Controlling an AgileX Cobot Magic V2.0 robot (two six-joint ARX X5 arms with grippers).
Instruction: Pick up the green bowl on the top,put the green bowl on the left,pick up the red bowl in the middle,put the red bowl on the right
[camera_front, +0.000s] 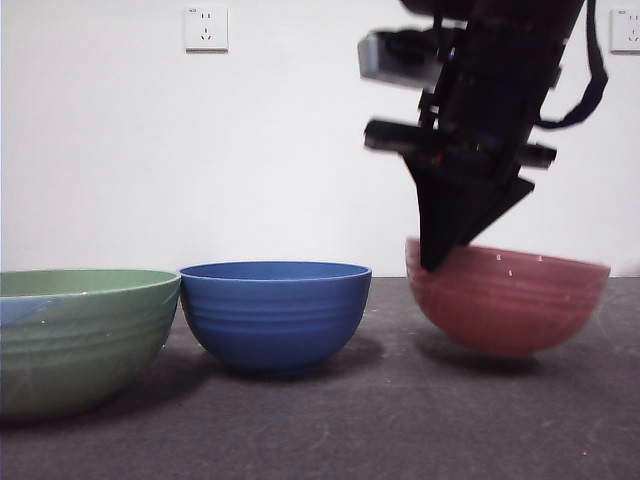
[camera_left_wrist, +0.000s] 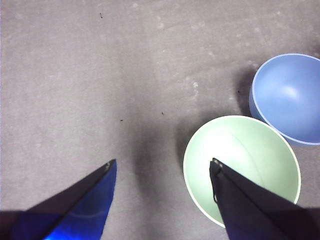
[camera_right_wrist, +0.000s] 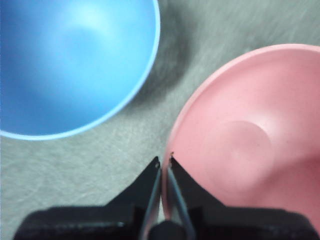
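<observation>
The green bowl (camera_front: 80, 335) stands on the table at the left; it also shows in the left wrist view (camera_left_wrist: 242, 167). The red bowl (camera_front: 505, 295) hangs tilted a little above the table at the right. My right gripper (camera_front: 435, 262) is shut on the red bowl's left rim; the right wrist view shows its jaws (camera_right_wrist: 164, 161) pinching the rim of the red bowl (camera_right_wrist: 250, 140). My left gripper (camera_left_wrist: 162, 167) is open and empty, high above the table beside the green bowl.
A blue ribbed bowl (camera_front: 275, 312) stands in the middle between the green and red bowls; it also shows in the left wrist view (camera_left_wrist: 290, 97) and the right wrist view (camera_right_wrist: 70, 65). White wall behind, with sockets (camera_front: 206, 28).
</observation>
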